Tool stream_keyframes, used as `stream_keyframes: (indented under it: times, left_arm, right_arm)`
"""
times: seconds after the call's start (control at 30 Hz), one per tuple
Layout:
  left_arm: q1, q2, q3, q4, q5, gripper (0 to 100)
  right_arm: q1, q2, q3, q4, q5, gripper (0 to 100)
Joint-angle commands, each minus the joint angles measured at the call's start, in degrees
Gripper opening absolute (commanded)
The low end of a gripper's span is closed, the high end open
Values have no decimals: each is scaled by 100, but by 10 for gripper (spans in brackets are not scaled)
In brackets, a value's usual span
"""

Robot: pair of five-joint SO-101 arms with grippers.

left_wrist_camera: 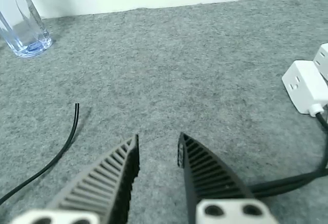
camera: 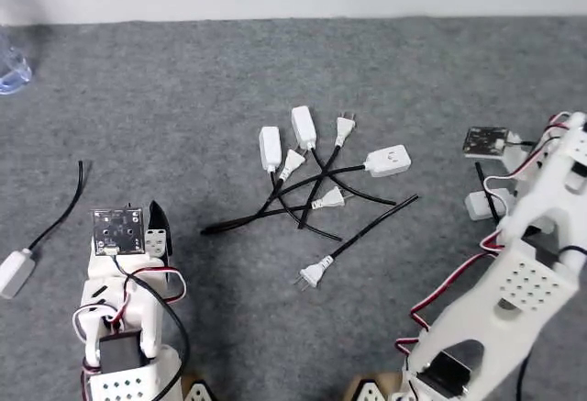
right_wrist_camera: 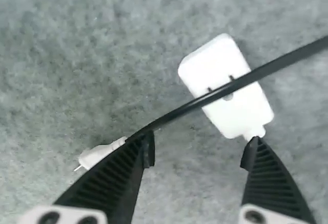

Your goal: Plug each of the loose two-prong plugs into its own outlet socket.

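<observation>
Left arm (camera: 128,328) sits low at the near left, wrist pointed away across the worktop (camera: 183,80), a grey, fuzzy, carpet-like mat; the left jaws, black, ribbed and tapering to points, stand partly apart with nothing between them but bare mat; a thin black cable (left_wrist_camera: 61,147) trails off to their left; a clear glass (left_wrist_camera: 23,24) stands in the far left corner. Right arm (camera: 514,300) stretches up the right side, white plastic with red and black wires looped along it, wrist tipped down; the right jaws stand wide open over a white, rounded outlet socket (right_wrist_camera: 225,85), gripping nothing; a black cord (right_wrist_camera: 205,101) lies across that socket's face; a small white plug (right_wrist_camera: 100,155) lies just beside one jaw tip. Mid-worktop, three white sockets (camera: 270,147) and several plugs lie in a tangle of cords (camera: 303,199); one lone plug (camera: 310,277) lies apart, nearer.
</observation>
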Motion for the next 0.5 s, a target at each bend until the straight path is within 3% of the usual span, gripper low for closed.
stream_keyframes:
  times: [0.0,0.17,0.47]
  left_arm:
    - [18,-44,-48,0,-53,116]
    - [18,-44,-48,9,-53,115]
    - [18,-35,-48,0,-53,115]
  right_arm:
    - [-75,233,-281,-101,141,288]
    - [-224,725,-396,-884,-185,288]
    - [-101,585,-1169,-576,158,288]
